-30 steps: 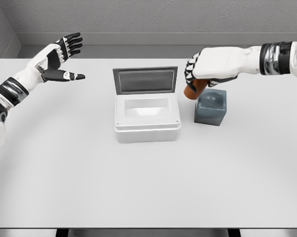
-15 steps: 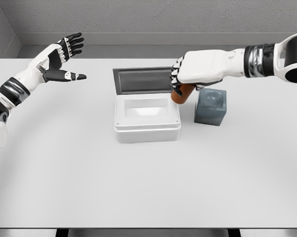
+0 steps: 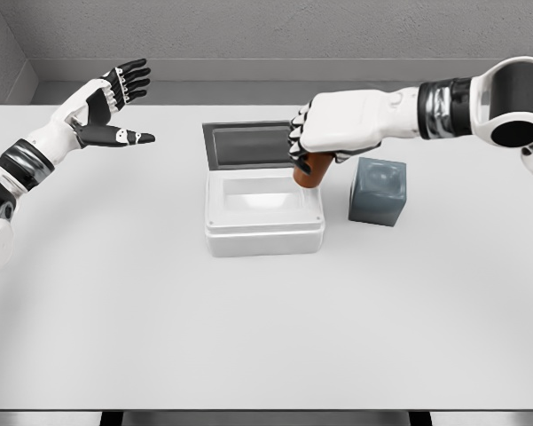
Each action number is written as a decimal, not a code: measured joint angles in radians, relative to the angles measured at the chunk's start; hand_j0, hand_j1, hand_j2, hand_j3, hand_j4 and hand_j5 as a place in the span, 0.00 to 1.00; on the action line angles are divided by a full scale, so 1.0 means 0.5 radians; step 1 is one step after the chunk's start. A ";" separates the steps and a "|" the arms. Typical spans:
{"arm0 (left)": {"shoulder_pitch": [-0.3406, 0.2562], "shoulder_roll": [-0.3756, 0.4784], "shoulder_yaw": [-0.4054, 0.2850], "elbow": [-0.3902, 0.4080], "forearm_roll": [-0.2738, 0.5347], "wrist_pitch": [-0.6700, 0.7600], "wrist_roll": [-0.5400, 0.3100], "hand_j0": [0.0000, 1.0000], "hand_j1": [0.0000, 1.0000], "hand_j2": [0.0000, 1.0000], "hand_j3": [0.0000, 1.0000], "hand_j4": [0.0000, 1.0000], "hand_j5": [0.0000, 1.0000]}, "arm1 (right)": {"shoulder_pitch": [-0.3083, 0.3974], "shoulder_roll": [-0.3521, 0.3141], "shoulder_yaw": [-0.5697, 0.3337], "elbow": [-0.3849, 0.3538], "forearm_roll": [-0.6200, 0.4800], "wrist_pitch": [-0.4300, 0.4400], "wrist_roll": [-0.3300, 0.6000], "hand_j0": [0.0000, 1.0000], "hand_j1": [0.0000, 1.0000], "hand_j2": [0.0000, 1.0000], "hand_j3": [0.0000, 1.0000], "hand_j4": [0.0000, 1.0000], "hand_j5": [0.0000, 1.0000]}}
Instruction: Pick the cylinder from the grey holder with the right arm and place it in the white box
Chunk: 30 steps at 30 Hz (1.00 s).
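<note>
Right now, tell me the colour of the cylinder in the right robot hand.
Reddish-brown, almost rust; the cylinder shows below the right robot hand in the head view.

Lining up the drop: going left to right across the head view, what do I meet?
Left hand → white box → cylinder held in the right hand → grey holder.

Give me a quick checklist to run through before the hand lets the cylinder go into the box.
1. Grip: right hand closed on the cylinder: ok.
2. Lid open, box cavity free: ok.
3. Cylinder fully over the cavity: not ok, it hangs at the box's right rear corner.
4. Cylinder upright: not ok, it tilts.
5. Clear of the holder: ok, the hand is to its left.
6. Left hand out of the way: ok, open at far left.
</note>
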 measured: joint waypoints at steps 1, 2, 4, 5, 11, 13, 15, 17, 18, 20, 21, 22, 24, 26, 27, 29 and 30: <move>0.000 0.000 0.000 0.000 0.001 0.000 0.000 1.00 1.00 1.00 1.00 1.00 1.00 | 0.000 0.007 0.003 0.010 0.002 0.000 0.000 0.36 0.36 0.36 0.36 0.36 0.36; -0.003 0.000 0.000 0.000 0.001 0.000 0.000 1.00 1.00 1.00 1.00 1.00 1.00 | 0.000 0.019 0.005 0.025 0.007 0.000 0.000 0.37 0.37 0.37 0.37 0.37 0.37; -0.003 0.001 0.000 0.000 0.002 0.000 0.000 1.00 1.00 1.00 1.00 1.00 1.00 | -0.003 0.039 0.008 0.046 0.017 0.000 0.000 0.37 0.37 0.37 0.37 0.37 0.37; -0.003 0.001 0.000 0.000 0.002 0.000 0.000 1.00 1.00 1.00 1.00 1.00 1.00 | -0.006 0.046 0.009 0.052 0.020 0.000 0.000 0.37 0.37 0.37 0.37 0.37 0.37; -0.003 0.000 0.000 0.002 0.002 0.000 0.000 1.00 1.00 1.00 1.00 1.00 1.00 | -0.012 0.078 0.012 0.069 0.027 0.000 0.000 0.45 0.45 0.45 0.45 0.45 0.45; -0.003 -0.001 0.000 0.002 0.002 0.000 0.000 1.00 1.00 1.00 1.00 1.00 1.00 | -0.012 0.083 0.011 0.072 0.030 0.000 0.000 1.00 1.00 1.00 1.00 1.00 1.00; -0.003 -0.002 0.000 0.003 0.002 0.000 0.000 1.00 1.00 1.00 1.00 1.00 1.00 | -0.012 0.086 0.009 0.074 0.035 0.000 0.000 1.00 1.00 1.00 1.00 1.00 1.00; -0.003 -0.002 0.000 0.003 0.002 0.000 0.000 1.00 1.00 1.00 1.00 1.00 1.00 | -0.012 0.087 0.008 0.076 0.039 0.000 -0.001 1.00 1.00 1.00 1.00 1.00 1.00; -0.003 -0.002 0.000 0.003 0.002 0.000 0.000 1.00 1.00 1.00 1.00 1.00 1.00 | -0.012 0.088 0.007 0.080 0.041 0.000 -0.001 1.00 1.00 1.00 1.00 1.00 1.00; -0.003 -0.002 0.000 0.003 0.002 0.000 0.000 1.00 1.00 1.00 1.00 1.00 1.00 | -0.012 0.088 0.005 0.084 0.043 0.000 -0.001 1.00 1.00 1.00 1.00 1.00 1.00; -0.003 -0.002 0.000 0.003 0.002 0.000 0.000 1.00 1.00 1.00 1.00 1.00 1.00 | -0.012 0.088 0.004 0.086 0.044 0.000 -0.001 1.00 1.00 1.00 1.00 1.00 1.00; -0.003 -0.002 0.001 0.003 0.001 0.000 0.000 1.00 1.00 1.00 1.00 1.00 1.00 | -0.015 0.088 0.001 0.086 0.044 0.000 -0.001 1.00 1.00 1.00 1.00 1.00 1.00; -0.003 -0.011 0.001 0.002 0.001 0.000 0.000 1.00 1.00 1.00 1.00 1.00 1.00 | -0.025 0.080 -0.004 0.079 0.040 0.000 -0.001 1.00 1.00 1.00 1.00 1.00 1.00; -0.003 -0.030 -0.004 0.001 -0.001 0.000 0.000 1.00 1.00 1.00 1.00 1.00 1.00 | -0.015 0.015 -0.013 0.025 0.024 0.000 -0.001 1.00 1.00 1.00 1.00 1.00 1.00; -0.003 -0.041 -0.014 -0.002 -0.002 0.000 0.000 1.00 1.00 1.00 1.00 1.00 1.00 | -0.012 -0.042 -0.017 -0.030 0.002 0.000 -0.001 1.00 1.00 1.00 1.00 1.00 1.00; -0.003 -0.061 -0.046 -0.026 -0.002 0.000 0.000 1.00 1.00 1.00 1.00 1.00 1.00 | 0.018 -0.193 -0.062 -0.161 -0.077 -0.001 0.000 1.00 1.00 1.00 1.00 1.00 1.00; 0.000 -0.072 -0.064 -0.036 -0.003 0.000 0.000 1.00 1.00 1.00 1.00 1.00 1.00 | 0.031 -0.279 -0.093 -0.229 -0.129 0.000 0.000 1.00 1.00 1.00 1.00 1.00 1.00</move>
